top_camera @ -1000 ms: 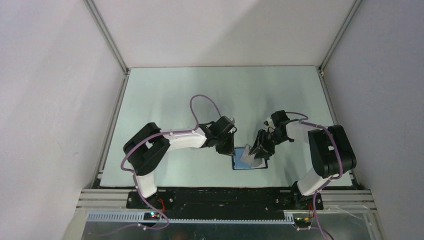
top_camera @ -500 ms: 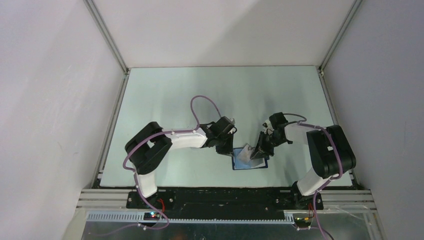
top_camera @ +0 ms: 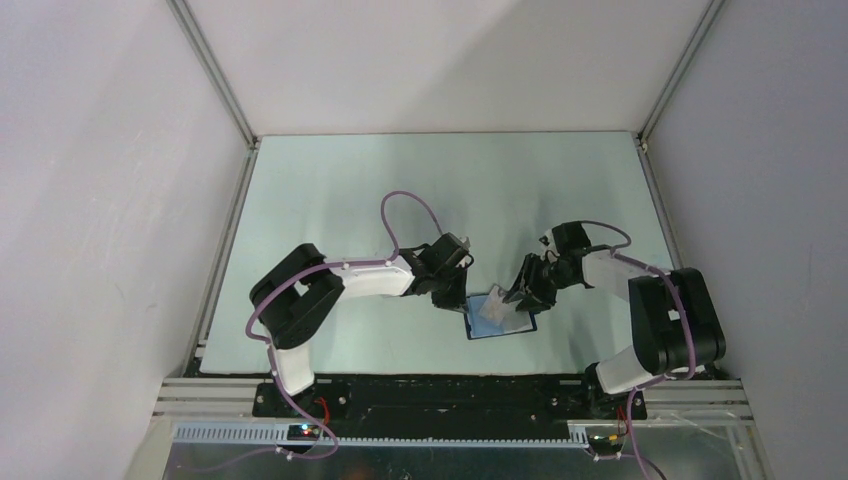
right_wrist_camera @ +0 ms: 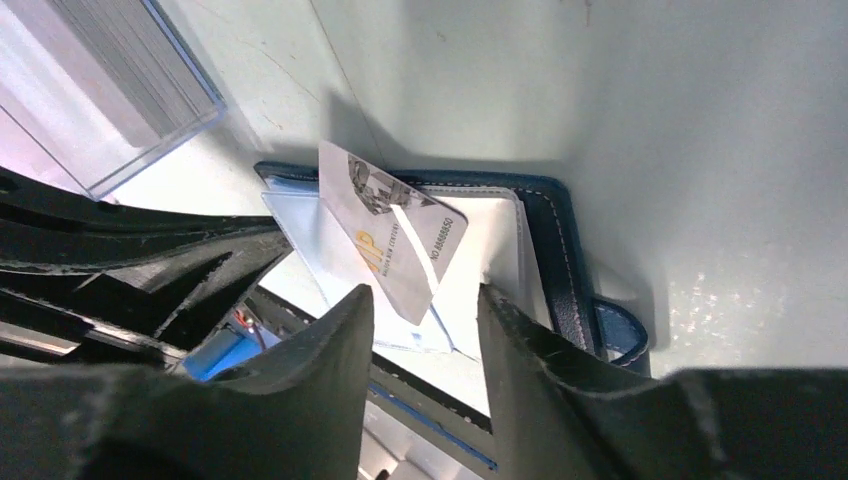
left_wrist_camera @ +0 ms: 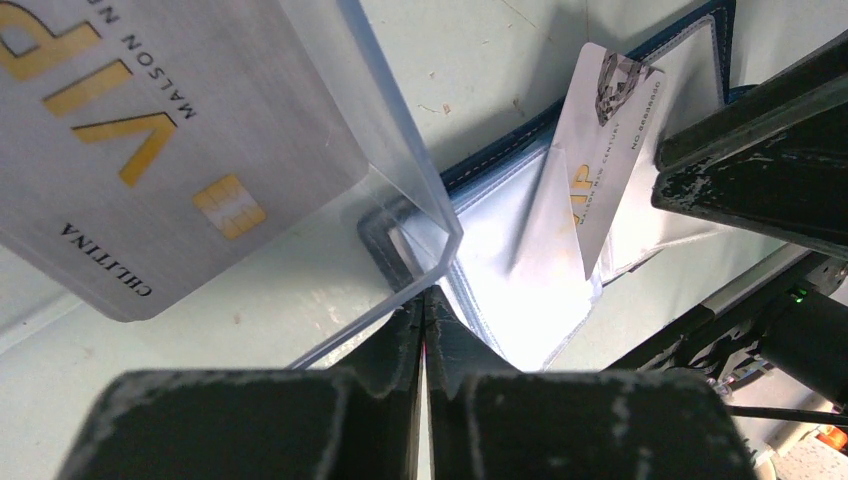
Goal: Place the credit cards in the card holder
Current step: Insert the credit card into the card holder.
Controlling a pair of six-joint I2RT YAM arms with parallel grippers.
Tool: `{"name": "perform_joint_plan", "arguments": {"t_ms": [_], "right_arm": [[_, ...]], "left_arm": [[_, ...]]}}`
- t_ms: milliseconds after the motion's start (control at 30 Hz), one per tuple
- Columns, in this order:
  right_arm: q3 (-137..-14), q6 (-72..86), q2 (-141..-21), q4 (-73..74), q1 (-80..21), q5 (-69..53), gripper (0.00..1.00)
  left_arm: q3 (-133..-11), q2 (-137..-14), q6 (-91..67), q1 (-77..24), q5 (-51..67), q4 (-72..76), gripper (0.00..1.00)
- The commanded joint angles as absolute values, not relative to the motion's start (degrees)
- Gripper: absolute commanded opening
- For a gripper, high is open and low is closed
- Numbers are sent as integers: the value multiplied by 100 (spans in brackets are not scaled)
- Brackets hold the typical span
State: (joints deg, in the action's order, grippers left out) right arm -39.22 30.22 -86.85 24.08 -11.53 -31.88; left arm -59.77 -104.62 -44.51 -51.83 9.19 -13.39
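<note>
The navy card holder [top_camera: 500,320] lies open on the table, its clear inner sleeves facing up [left_wrist_camera: 505,150] [right_wrist_camera: 560,250]. One pale credit card [right_wrist_camera: 395,235] [left_wrist_camera: 605,150] sits slanted on those sleeves, one end tucked under a sleeve edge. My right gripper [right_wrist_camera: 425,300] [top_camera: 522,293] hovers open just above that card, fingers on either side and not touching it. My left gripper [left_wrist_camera: 424,297] [top_camera: 456,296] is shut at the holder's left corner, pinching a sleeve edge. More credit cards [left_wrist_camera: 150,120] stand in a clear box right beside it.
The clear plastic card box [right_wrist_camera: 110,90] stands to the left of the holder, against my left fingers. The holder's strap loop [right_wrist_camera: 620,335] sticks out on its right side. Grey walls enclose the pale green table [top_camera: 330,200].
My right gripper closed on the card, then opened and let it go on the holder, drawing back slightly. My left gripper closed at the holder's left corner.
</note>
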Motion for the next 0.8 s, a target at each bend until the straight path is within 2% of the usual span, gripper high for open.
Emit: {"name": "perform_joint_plan", "arguments": {"t_ms": [0,167,467,633,767], "right_arm": [[-3764,3118,-8678,2131,-1007,-3188,51],[-3741,3258,-9056,1952,-981,-3240,59],[-3516,3643,-9492,1399,-935,-3610,61],[-3494,3666,-9384,1135,-915,-3823,58],[-3498,3610,-9200,989,-914,-3912,48]], "left_arm": [[-5856,-10584,-4317,-5157,653,-1369,5],[-5887,-10579,-4282,-5155,662,-1371,5],[-5929,-10582,-4271,-5156,690,-1371,4],[-5940,-10587,-4263,-5152,692,-1371,4],[-5941,-10593,-4263,-5156,700,-1373,3]]}}
